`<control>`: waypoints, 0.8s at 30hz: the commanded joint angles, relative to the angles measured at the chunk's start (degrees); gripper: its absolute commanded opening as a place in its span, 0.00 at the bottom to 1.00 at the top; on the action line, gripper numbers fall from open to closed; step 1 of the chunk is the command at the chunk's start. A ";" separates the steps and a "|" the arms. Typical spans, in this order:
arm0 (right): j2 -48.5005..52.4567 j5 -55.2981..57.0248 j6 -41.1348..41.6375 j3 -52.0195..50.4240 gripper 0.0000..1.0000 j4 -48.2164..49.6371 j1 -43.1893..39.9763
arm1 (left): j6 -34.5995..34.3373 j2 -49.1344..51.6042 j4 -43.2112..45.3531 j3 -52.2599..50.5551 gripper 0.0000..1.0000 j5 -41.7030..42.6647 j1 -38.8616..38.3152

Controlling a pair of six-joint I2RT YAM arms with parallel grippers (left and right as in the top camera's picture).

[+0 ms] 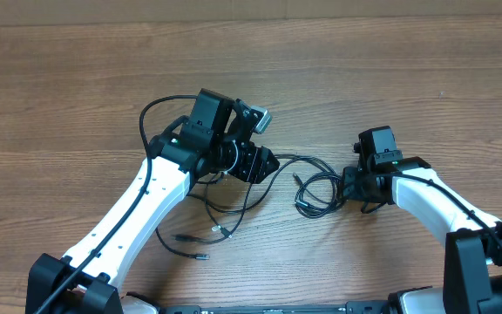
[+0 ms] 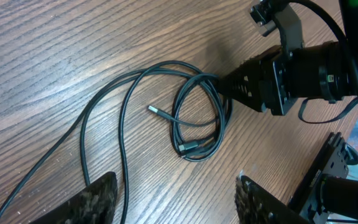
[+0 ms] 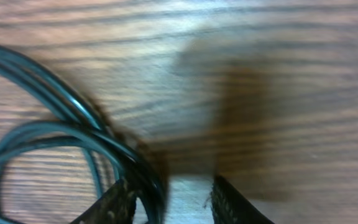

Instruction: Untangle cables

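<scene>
Straddling the cables (image 3: 61, 102) at the loop's edge, right gripper (image 3: 169, 186) gapes (apparently unclamped); left gripper (image 2: 176, 180), 2 fingers (image 2: 98, 199) apart.

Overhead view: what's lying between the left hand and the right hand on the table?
A small coil of thin black cable lies there, close to the right hand, seen in the overhead and left wrist views.

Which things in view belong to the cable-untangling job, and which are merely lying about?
Job: coiled thin cables; loose plug-ended cables; left gripper; right gripper.
Just there: thick arm cable; wooden table.
</scene>
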 commanded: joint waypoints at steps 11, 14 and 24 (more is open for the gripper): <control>0.24 -18.23 1.07 -4.87 0.37 3.10 -0.04 | 0.24 0.37 0.02 0.68 0.60 1.14 -0.09; 0.24 -20.50 1.07 -5.79 0.36 3.56 -0.04 | 0.24 0.37 0.04 0.68 0.60 1.14 -0.09; 0.24 -27.58 0.94 -6.05 0.04 7.58 -0.04 | 0.24 0.37 0.02 0.68 0.61 1.14 -0.09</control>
